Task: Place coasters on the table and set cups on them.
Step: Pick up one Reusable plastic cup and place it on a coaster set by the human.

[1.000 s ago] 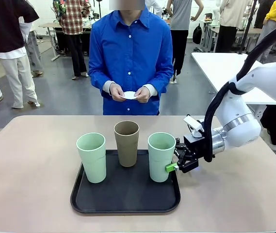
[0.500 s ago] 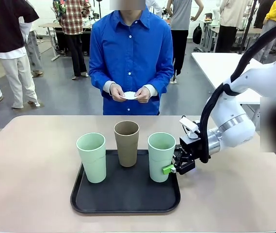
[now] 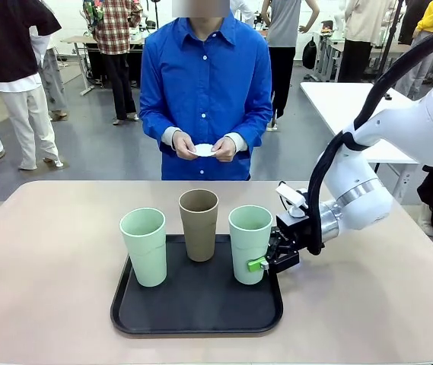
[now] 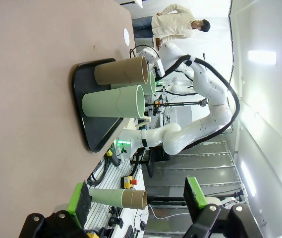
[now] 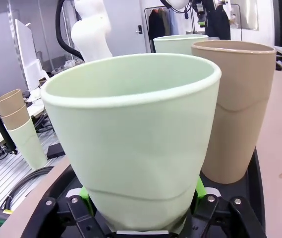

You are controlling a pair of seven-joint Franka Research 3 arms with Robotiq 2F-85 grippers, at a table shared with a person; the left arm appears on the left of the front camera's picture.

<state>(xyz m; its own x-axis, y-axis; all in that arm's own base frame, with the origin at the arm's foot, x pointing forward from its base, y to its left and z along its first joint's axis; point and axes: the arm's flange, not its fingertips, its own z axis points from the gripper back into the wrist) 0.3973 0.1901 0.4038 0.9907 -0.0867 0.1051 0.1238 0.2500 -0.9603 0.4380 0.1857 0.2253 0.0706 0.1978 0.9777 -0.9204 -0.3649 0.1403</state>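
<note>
**A:** Taking the black rounded-corner plastic tray as the mark, what lies nearest?

**B:** Well off the tray's left side, the left gripper hangs over the large beige-pink table. Its green-padded jaws are spread wide with nothing between them.

**A:** And on the tray itself?

**B:** Three tall tapered matte cups stand there. Toward the tray's near edge are two in pale mint green. The left mint tumbler is at the tray's left and the right mint tumbler is at its right.

**A:** Where is the other claw?

**B:** The right gripper reaches in over the tray's right rim and is clamped on the right mint tumbler, low on its wall. In the right wrist view, green pads press against both sides just above the base. I cannot tell whether that base rests on the tray.

**A:** Farther back?

**B:** The olive-brown tumbler stands upright at the tray's far side. It is between the two mint ones and touches neither.

**A:** The coasters?

**B:** Well beyond the tray, past the table's far edge, a person in a blue shirt holds a small white round paper coaster in both hands at waist height. I cannot tell whether more are stacked with it.
</note>
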